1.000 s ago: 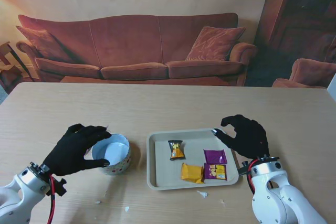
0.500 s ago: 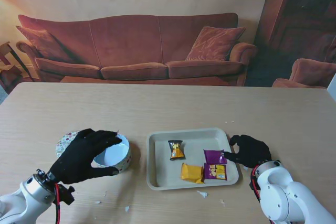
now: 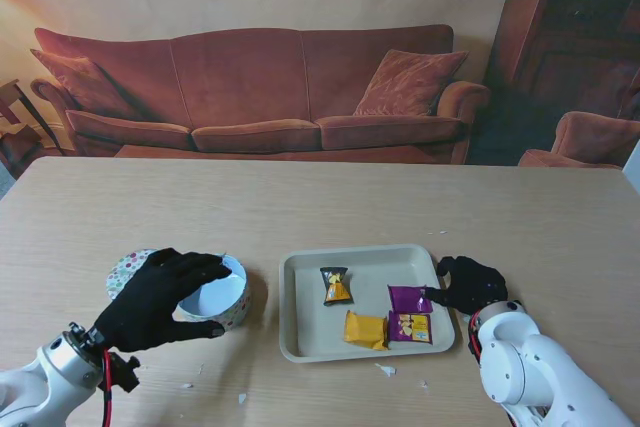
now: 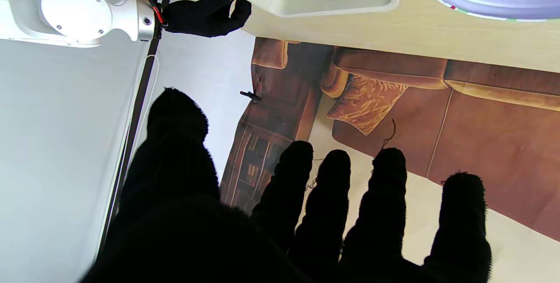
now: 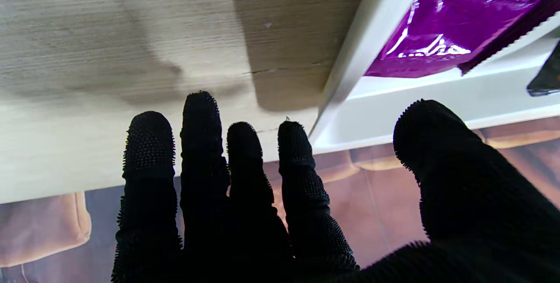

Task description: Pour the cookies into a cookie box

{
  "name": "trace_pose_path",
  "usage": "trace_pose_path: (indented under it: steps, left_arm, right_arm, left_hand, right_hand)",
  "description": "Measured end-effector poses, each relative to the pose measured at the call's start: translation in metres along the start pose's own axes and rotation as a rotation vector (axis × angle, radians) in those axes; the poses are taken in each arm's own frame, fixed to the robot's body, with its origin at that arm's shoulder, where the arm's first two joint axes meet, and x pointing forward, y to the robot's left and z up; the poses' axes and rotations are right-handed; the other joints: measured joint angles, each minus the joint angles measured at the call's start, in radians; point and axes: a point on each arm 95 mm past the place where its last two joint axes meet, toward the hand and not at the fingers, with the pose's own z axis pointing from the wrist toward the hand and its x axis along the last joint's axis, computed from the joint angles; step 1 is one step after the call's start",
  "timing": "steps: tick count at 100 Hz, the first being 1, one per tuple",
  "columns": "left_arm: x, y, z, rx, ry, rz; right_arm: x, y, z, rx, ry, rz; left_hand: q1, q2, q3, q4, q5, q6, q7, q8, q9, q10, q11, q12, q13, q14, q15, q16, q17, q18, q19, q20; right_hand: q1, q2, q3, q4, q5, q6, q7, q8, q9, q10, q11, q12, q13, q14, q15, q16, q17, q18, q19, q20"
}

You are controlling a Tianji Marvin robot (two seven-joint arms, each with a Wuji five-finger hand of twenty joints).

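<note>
The cookie box [image 3: 214, 295], a round tin with a pale blue inside and a dotted outer wall, stands on the desk [image 3: 300, 207] at about 8 o'clock from the desk's middle. Its dotted lid [image 3: 124, 269] lies flat just beside it at its 9 o'clock, partly hidden by the left hand [image 3: 160, 297]. That hand lies over the box's 9 o'clock edge, fingers [image 3: 205, 267] spread around the rim at 10 o'clock and thumb near the rim at 6 o'clock; the stand view does not show whether it truly presses the wall. In the left wrist view the fingers [image 4: 387, 195] are apart with only air between them.

The tray [image 3: 300, 337] sits at the box's 3 o'clock, close but apart. In it lie the wrapped cookies: a dark one [image 3: 335, 285], an orange one [image 3: 366, 328], a purple one [image 3: 409, 298] and a yellow-and-purple one [image 3: 410, 327].

The right hand [image 3: 468, 284] rests at the tray's 3 o'clock rim, beside the purple cookie. In the right wrist view its four fingers [image 5: 201, 143] lie close together outside the tray wall [image 5: 350, 64] and the thumb [image 5: 437, 143] stands apart on the inner side; nothing is clamped.
</note>
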Motion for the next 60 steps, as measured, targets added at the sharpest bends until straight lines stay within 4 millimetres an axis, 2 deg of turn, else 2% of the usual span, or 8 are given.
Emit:
trace_pose_path:
  steps: [46, 59, 60]
  left_arm:
    - [0.0, 0.001, 0.002, -0.007, 0.003, 0.005]
    - [0.0, 0.001, 0.003, -0.003, 0.002, -0.002]
    - [0.0, 0.001, 0.003, -0.003, 0.002, -0.002]
  right_arm:
    - [-0.006, -0.004, 0.02, 0.044, -0.056, 0.045]
    - [-0.006, -0.006, 0.027, 0.057, -0.061, 0.024]
    - [-0.006, -0.006, 0.028, 0.057, -0.06, 0.022]
  left_hand:
    - [0.002, 0.0, 0.0, 0.0, 0.01, -0.001, 0.002, 0.0, 0.01, 0.001, 0.0, 0.0, 0.01, 0.0, 0.0, 0.0, 0.012, 0.0, 0.005, 0.0]
    - [0.002, 0.0, 0.0, 0.0, 0.011, -0.001, 0.002, 0.0, 0.01, 0.001, 0.0, 0.0, 0.01, 0.0, 0.0, 0.0, 0.013, 0.0, 0.016, 0.0]
    - [0.002, 0.0, 0.0, 0.0, 0.011, -0.001, 0.002, 0.0, 0.01, 0.001, 0.0, 0.0, 0.01, 0.0, 0.0, 0.0, 0.013, 0.0, 0.016, 0.0]
  right_hand:
    - [0.0, 0.001, 0.009, 0.0, 0.0, 0.0, 0.0, -0.004, 0.0, 0.0, 0.001, -0.001, 0.0, 0.0, 0.0, 0.0, 0.0, 0.0, 0.0, 0.01]
    - [0.016, 0.001, 0.019, -0.005, 0.0, 0.0, 0.022, -0.012, 0.0, 0.0, 0.012, -0.001, -0.002, -0.008, 0.049, 0.02, 0.0, -0.001, 0.0, 0.01]
    - [0.016, 0.0, 0.019, -0.005, -0.001, 0.0, 0.052, -0.007, 0.0, 0.0, 0.013, -0.001, 0.003, -0.008, 0.049, 0.02, 0.0, -0.001, 0.0, 0.01]
